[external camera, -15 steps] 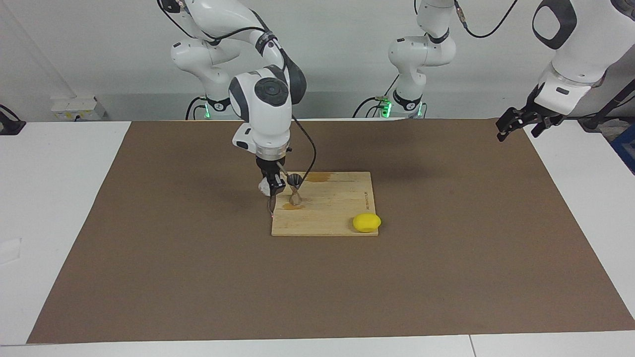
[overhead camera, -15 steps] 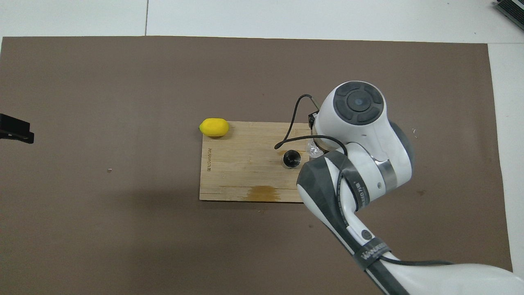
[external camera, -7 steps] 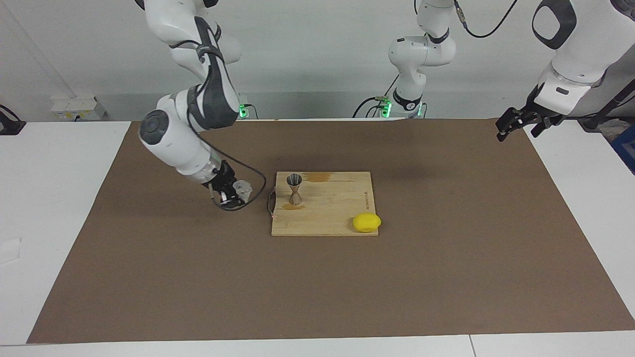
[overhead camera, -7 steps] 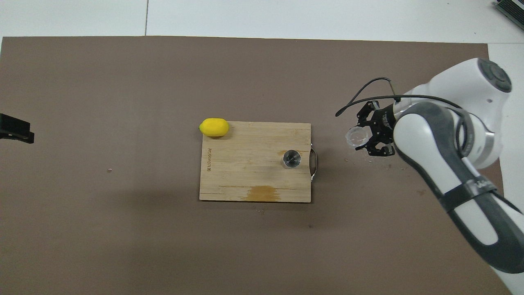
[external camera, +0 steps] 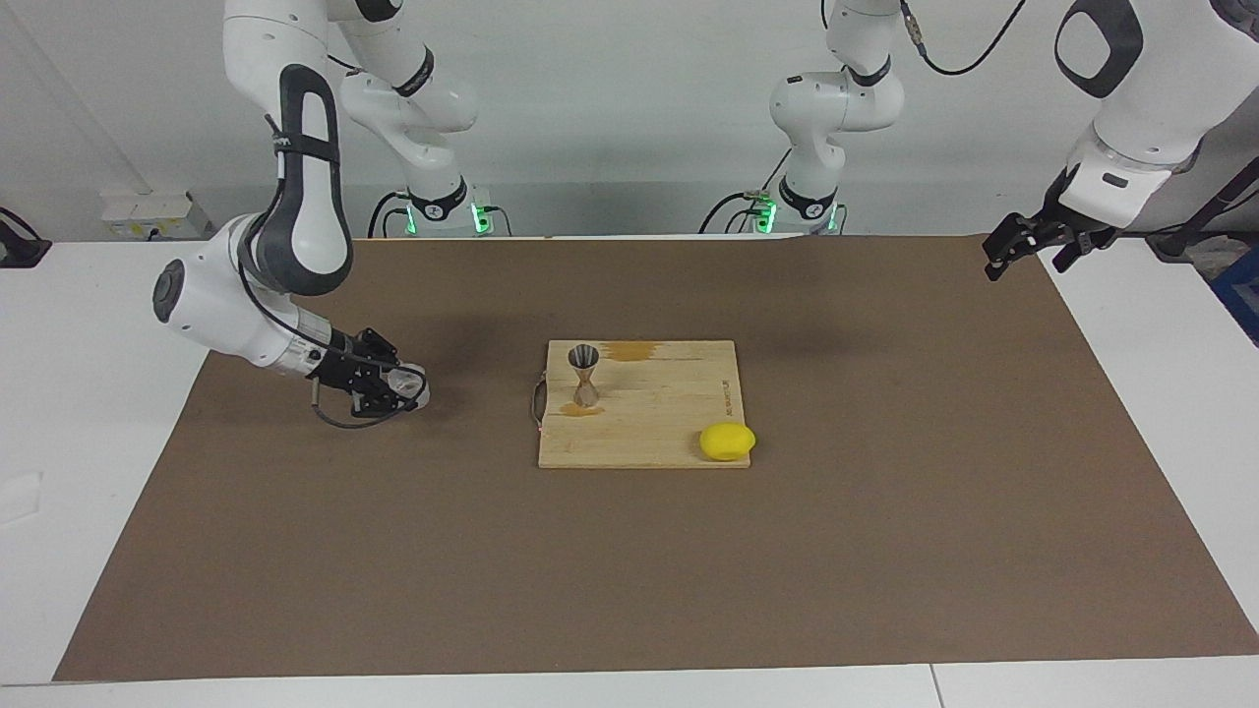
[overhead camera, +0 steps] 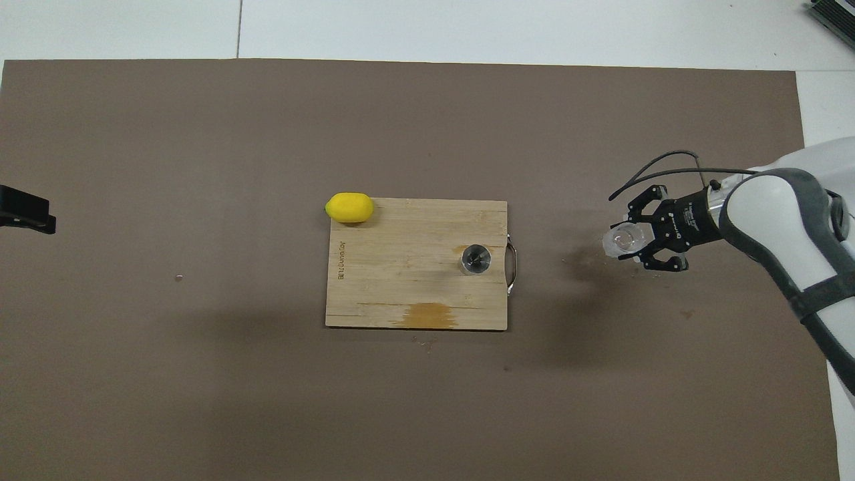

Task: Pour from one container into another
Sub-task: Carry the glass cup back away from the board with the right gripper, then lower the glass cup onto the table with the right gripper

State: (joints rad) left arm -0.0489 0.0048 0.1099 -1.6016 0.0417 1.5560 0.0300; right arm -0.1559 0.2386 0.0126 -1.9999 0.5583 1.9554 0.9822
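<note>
Glass cup (external camera: 405,378) clamped in right gripper (external camera: 393,385) over mat (external camera: 885,511); jigger (external camera: 584,375) upright on board (external camera: 669,433); left gripper (external camera: 1023,246) waits, jaws wide, holding nothing

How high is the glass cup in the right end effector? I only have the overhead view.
Observer: In the facing view, the right end effector holds the glass cup low over the brown mat, toward the right arm's end of the table. I cannot tell whether it touches.
Operator: Is the jigger standing?
Observer: Yes, the jigger stands upright on the wooden board, with a brownish patch at its foot.
Operator: And the left arm?
Observer: It waits. The left end effector hangs open and empty over the mat's corner at its own end.
</note>
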